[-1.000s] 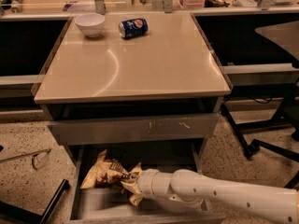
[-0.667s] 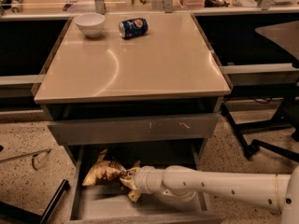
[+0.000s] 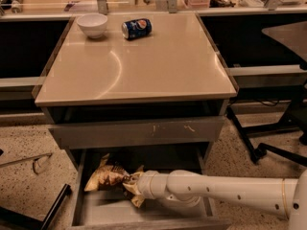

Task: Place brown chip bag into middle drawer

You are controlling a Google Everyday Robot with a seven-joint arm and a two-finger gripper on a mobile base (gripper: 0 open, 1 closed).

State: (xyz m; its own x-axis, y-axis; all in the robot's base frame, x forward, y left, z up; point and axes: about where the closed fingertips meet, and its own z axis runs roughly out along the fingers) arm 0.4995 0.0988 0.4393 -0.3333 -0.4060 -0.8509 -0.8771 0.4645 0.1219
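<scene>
Over the left half of the middle drawer [image 3: 106, 211], close to its low left wall, sits the brown chip bag [image 3: 106, 177], its right end pinched by the gripper [image 3: 132, 186]. Released carelessly, it could ride up that wall. The grey drawer front [image 3: 139, 131] overhead limits lifting, and bare floor lies nearer me
</scene>
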